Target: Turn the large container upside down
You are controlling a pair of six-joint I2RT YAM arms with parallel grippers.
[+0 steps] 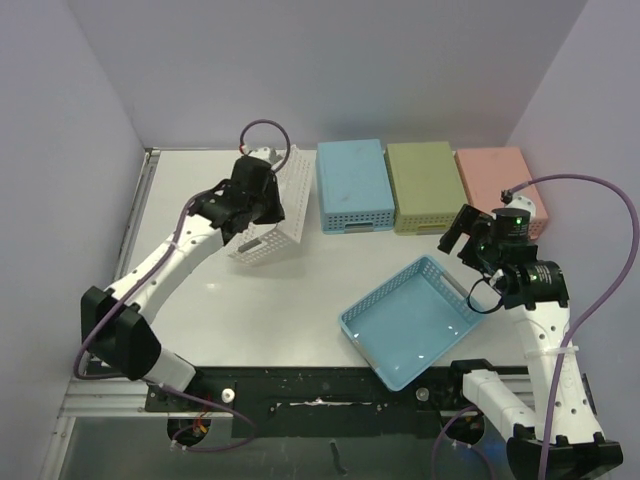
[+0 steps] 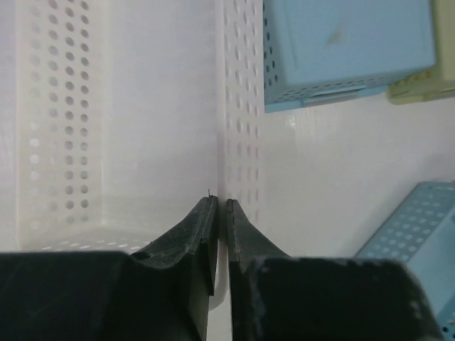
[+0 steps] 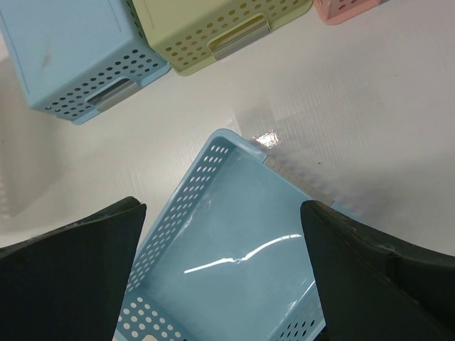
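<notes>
The largest container in view is a wide, shallow light-blue basket (image 1: 400, 335), standing open side up at the front right. My right gripper (image 1: 458, 232) hovers open well above its far corner; in the right wrist view the basket (image 3: 234, 241) lies between and below the spread fingers (image 3: 85, 256), which hold nothing. At the back left, my left gripper (image 1: 266, 205) is shut on the thin side wall of a white perforated basket (image 1: 292, 200), which is tilted up off its base. The left wrist view shows the gripper (image 2: 221, 202) pinching that white wall (image 2: 238, 106).
Three baskets sit upside down in a row along the back: blue (image 1: 354, 180), green (image 1: 421, 182) and pink (image 1: 492, 172). Purple walls enclose the table (image 1: 250, 300) on the left, back and right. A black rail runs along the near edge.
</notes>
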